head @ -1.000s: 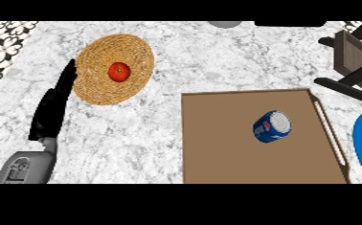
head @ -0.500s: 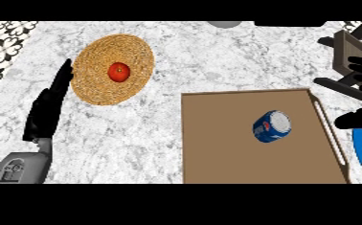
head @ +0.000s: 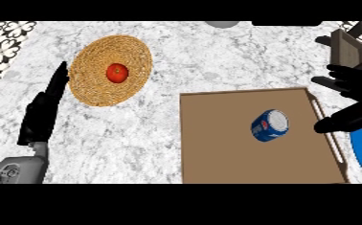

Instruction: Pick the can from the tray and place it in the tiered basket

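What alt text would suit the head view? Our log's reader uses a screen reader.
A blue cylindrical can stands upright on a brown rectangular tray, with the black right hand open at the tray's right edge. At left, the black left hand rests beside a round woven mat bearing a red fruit.

I am standing at a kitchen counter. The evidence: the worktop (head: 212, 56) below me is white marble with grey veining, running the full width of my view. At its far left edge a strip of patterned black-and-white tile (head: 13, 39) shows. On the counter sits a round woven mat (head: 99, 83) with a red fruit, probably a tomato (head: 117, 73), at its centre. A brown serving tray (head: 233, 157) with a slotted handle along its right side lies nearby and holds a blue drink can (head: 269, 125). All are domestic items.
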Robot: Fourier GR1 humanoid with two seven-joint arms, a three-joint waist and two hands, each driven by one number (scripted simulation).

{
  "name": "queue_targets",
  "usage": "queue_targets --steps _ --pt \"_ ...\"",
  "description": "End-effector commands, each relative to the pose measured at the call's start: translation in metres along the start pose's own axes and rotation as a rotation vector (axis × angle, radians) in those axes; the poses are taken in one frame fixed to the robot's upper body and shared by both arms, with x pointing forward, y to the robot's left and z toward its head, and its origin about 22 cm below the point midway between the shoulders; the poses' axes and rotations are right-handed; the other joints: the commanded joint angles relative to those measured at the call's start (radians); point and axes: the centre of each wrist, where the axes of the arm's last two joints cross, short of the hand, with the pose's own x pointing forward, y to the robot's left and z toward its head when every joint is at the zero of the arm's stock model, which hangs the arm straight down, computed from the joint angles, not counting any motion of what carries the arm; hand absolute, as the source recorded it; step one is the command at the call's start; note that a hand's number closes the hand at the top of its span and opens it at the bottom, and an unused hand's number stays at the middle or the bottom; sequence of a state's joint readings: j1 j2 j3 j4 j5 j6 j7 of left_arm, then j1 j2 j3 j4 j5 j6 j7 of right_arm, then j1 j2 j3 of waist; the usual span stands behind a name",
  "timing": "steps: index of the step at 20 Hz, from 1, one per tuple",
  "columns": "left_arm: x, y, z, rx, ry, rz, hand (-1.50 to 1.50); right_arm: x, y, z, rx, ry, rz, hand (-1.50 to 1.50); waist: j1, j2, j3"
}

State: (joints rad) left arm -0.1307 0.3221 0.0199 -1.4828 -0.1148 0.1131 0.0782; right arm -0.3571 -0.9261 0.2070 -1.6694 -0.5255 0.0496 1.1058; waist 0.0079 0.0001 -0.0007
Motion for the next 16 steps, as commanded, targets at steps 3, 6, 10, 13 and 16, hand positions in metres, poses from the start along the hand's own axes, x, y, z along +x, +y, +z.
queue_targets --steps 3,6,10,13,16 --pt "0.002 0.006 -0.006 -0.004 0.013 0.002 0.00 0.006 0.028 0.024 -0.011 0.081 0.083 -1.50 -0.013 -0.004 0.000" --pt "0.007 -0.012 -0.005 0.005 -0.002 -0.004 0.00 0.026 0.010 0.011 -0.043 0.096 0.128 -1.50 0.003 0.001 0.000" --pt "0.001 -0.020 -0.006 -0.016 -0.001 0.000 0.00 0.018 0.046 0.023 -0.067 0.083 0.168 -1.50 -0.009 -0.001 -0.001" --pt "-0.006 -0.002 -0.004 -0.002 -0.009 0.011 0.00 0.012 0.048 0.003 -0.079 0.092 0.173 -1.50 0.000 0.000 0.000" --pt "-0.001 -0.012 0.005 -0.010 0.014 -0.012 0.00 0.017 0.046 0.018 -0.063 0.103 0.159 -1.50 -0.005 -0.003 0.000"
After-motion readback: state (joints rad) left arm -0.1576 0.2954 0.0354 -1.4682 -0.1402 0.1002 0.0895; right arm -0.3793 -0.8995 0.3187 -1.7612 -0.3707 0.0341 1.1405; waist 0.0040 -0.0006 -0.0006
